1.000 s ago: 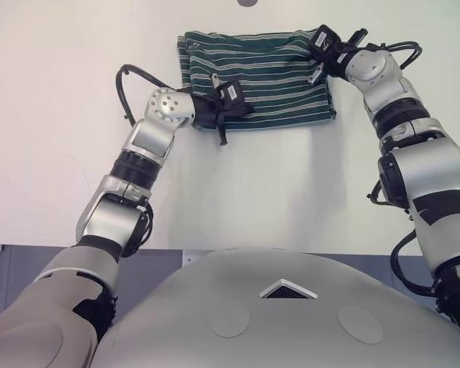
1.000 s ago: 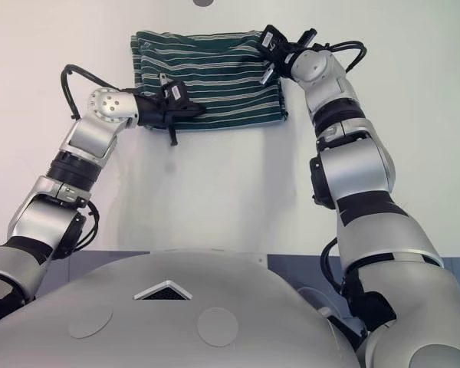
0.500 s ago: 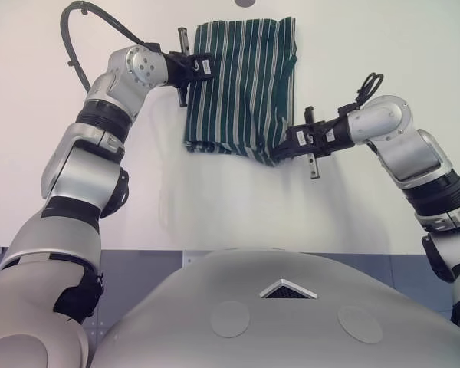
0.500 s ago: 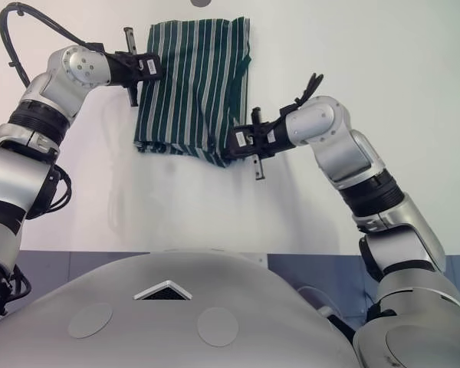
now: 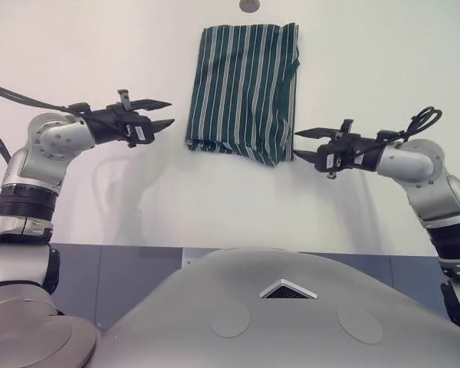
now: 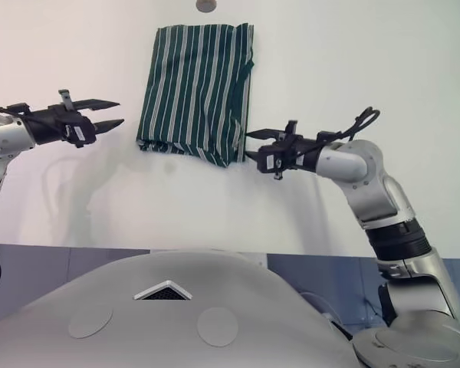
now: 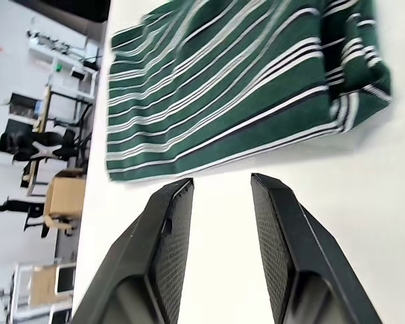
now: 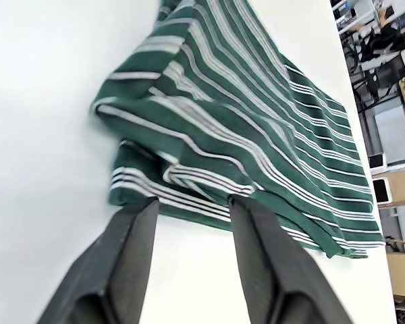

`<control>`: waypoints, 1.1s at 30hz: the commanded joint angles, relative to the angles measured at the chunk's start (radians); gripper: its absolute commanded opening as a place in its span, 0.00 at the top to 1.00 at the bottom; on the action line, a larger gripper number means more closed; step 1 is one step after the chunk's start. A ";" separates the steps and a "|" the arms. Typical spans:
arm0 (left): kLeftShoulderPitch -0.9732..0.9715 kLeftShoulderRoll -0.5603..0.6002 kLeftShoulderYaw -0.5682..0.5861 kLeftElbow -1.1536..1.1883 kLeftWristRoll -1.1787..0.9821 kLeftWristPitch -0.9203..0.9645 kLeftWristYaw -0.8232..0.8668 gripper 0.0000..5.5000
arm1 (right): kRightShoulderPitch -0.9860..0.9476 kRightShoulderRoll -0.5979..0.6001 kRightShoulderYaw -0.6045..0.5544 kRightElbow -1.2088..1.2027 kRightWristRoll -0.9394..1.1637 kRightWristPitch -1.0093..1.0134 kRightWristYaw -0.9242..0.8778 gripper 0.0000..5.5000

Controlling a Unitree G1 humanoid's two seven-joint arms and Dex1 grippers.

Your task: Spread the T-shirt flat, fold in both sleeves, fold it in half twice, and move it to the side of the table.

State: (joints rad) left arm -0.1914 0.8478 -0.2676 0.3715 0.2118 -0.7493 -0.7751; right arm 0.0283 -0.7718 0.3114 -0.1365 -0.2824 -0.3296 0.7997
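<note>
Folded green-striped T-shirt (image 5: 244,90) between left hand (image 5: 169,112) and right hand (image 5: 296,142), both part open, empty.

We see the white bench (image 5: 84,46) brightly and evenly lit by soft, diffuse light, with no hard glare. In the head views, faint grey shadows lie on it at middle left and middle right. The T-shirt (image 5: 241,84) throws only a thin dark shadow along its lower edge. In the wrist views the bench looks almost washed-out white.
</note>
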 commanded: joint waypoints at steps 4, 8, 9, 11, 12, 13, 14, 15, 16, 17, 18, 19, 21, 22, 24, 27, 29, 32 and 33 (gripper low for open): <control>0.025 -0.047 -0.065 -0.028 0.128 -0.034 0.043 0.72 | -0.082 0.046 0.060 0.135 -0.198 -0.148 -0.153 0.65; -0.008 -0.074 -0.087 -0.014 0.170 -0.068 0.075 0.72 | -0.117 0.065 0.101 0.180 -0.232 -0.189 -0.166 0.65; -0.018 -0.082 -0.098 -0.010 0.185 -0.078 0.081 0.71 | -0.125 0.071 0.112 0.187 -0.231 -0.196 -0.160 0.69; -0.035 -0.091 -0.118 -0.003 0.211 -0.098 0.088 0.71 | -0.137 0.077 0.123 0.202 -0.230 -0.203 -0.157 0.76; -0.040 -0.092 -0.125 0.001 0.218 -0.105 0.088 0.71 | -0.142 0.079 0.125 0.208 -0.229 -0.204 -0.156 0.80; -0.048 -0.094 -0.132 0.009 0.225 -0.111 0.088 0.75 | -0.147 0.080 0.127 0.216 -0.226 -0.202 -0.155 0.83; -0.054 -0.095 -0.139 0.017 0.211 -0.102 0.071 0.79 | -0.147 0.086 0.122 0.217 -0.193 -0.178 -0.138 0.88; -0.054 -0.094 -0.144 0.017 0.190 -0.087 0.050 0.82 | -0.145 0.090 0.119 0.216 -0.162 -0.157 -0.121 0.91; -0.044 -0.090 -0.149 0.004 0.139 -0.051 0.006 0.86 | -0.141 0.095 0.110 0.204 -0.113 -0.119 -0.092 0.95; -0.030 -0.083 -0.150 -0.019 0.085 -0.002 -0.041 0.90 | -0.135 0.098 0.102 0.186 -0.062 -0.075 -0.058 0.99; -0.008 -0.067 -0.149 -0.060 0.021 0.080 -0.107 0.94 | -0.127 0.094 0.094 0.156 -0.001 -0.011 -0.008 1.00; 0.024 -0.037 -0.143 -0.134 -0.074 0.217 -0.198 0.97 | -0.110 0.081 0.086 0.100 0.090 0.087 0.065 1.00; 0.096 0.075 -0.120 -0.374 -0.359 0.579 -0.387 0.99 | -0.056 -0.003 0.065 -0.096 0.363 0.370 0.252 1.00; 0.107 0.123 -0.089 -0.487 -0.520 0.753 -0.444 0.99 | -0.039 -0.052 0.033 -0.200 0.532 0.526 0.321 1.00; 0.051 0.112 -0.029 -0.550 -0.676 0.960 -0.450 0.99 | -0.085 -0.041 -0.048 -0.264 0.772 0.753 0.335 1.00; -0.133 -0.044 -0.019 -0.374 -0.569 0.993 -0.309 0.99 | -0.246 0.087 -0.150 -0.087 0.894 0.924 0.221 1.00; -0.286 -0.176 -0.039 -0.176 -0.468 0.968 -0.198 0.99 | -0.349 0.155 -0.198 0.115 0.882 0.951 0.150 1.00; -0.439 -0.331 -0.021 0.090 -0.397 0.937 -0.086 0.99 | -0.462 0.226 -0.210 0.343 0.825 0.937 0.107 1.00; -0.471 -0.365 -0.012 0.170 -0.378 0.920 -0.057 0.99 | -0.492 0.249 -0.210 0.400 0.804 0.918 0.093 1.00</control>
State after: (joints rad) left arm -0.6097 0.5209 -0.2963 0.4347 -0.2005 0.1931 -0.8700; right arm -0.4096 -0.5512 0.1078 0.1876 0.5491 0.6087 0.9126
